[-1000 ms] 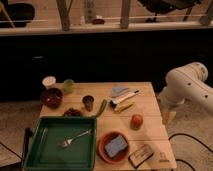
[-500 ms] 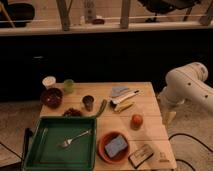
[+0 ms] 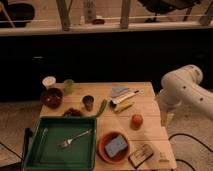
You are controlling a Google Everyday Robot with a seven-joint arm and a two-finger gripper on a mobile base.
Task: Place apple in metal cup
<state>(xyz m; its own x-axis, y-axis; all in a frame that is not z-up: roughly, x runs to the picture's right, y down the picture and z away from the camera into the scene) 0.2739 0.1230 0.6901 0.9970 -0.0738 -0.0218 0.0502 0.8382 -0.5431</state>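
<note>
The apple (image 3: 136,120) is a small orange-red fruit lying on the wooden table (image 3: 150,107), right of centre. The metal cup (image 3: 88,103) is a small dark cylinder standing upright left of the apple, about two hands' widths away, behind the green tray. My white arm (image 3: 182,92) comes in from the right. The gripper (image 3: 167,119) hangs down at the table's right edge, right of the apple and apart from it. It holds nothing that I can see.
A green tray (image 3: 37,150) with a fork (image 3: 75,139) fills the front left. An orange bowl (image 3: 104,149) holds a blue sponge. Also on the table: a dark red bowl (image 3: 51,97), grapes (image 3: 73,112), a light green cup (image 3: 68,86), a white cup (image 3: 49,82), a yellow item (image 3: 123,106) and a small box (image 3: 141,155).
</note>
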